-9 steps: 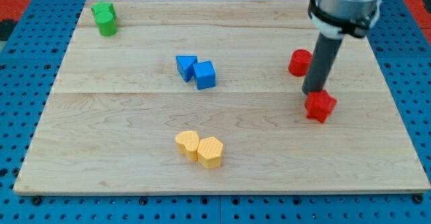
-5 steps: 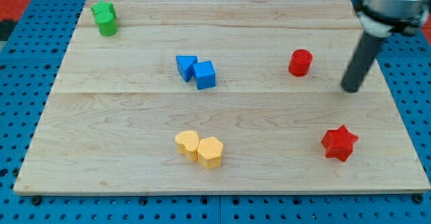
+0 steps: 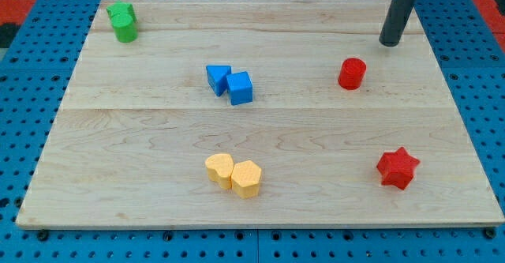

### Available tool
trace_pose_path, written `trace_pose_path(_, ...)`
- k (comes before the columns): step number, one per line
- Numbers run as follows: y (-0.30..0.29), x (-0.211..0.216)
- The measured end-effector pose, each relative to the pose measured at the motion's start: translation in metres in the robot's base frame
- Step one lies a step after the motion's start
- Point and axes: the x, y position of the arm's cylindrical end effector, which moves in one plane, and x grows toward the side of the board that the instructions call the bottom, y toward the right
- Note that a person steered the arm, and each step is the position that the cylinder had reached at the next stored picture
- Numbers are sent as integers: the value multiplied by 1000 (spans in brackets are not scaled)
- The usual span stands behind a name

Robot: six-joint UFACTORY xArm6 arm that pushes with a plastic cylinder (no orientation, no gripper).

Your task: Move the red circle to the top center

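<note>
Table, pale wood, on blue pegboard. Lower centre of frame: two yellow blocks touching, a rounded one and a hexagonal one. Lower right: red star, alone. Middle, left of centre: two blue blocks touching, a wedge-like one and a cube. Right of centre, upper half: red circle, standing clear of everything. My tip sits near it, up and to the right, not touching. No gripper on this arm, so nothing is grasped. Upper left corner: two green blocks touching, a star and a round one.
</note>
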Motion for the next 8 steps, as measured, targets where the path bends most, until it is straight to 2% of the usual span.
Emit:
trace_pose_path(1, -6, 46)
trace_pose_path(2, -25, 52)
trace_pose_path(3, -43, 50)
trace_pose_path(4, -54, 1)
trace_pose_path(5, -40, 6)
trace_pose_path(6, 19, 41)
trace_pose_path(7, -48, 98)
trace_pose_path(8, -126, 76)
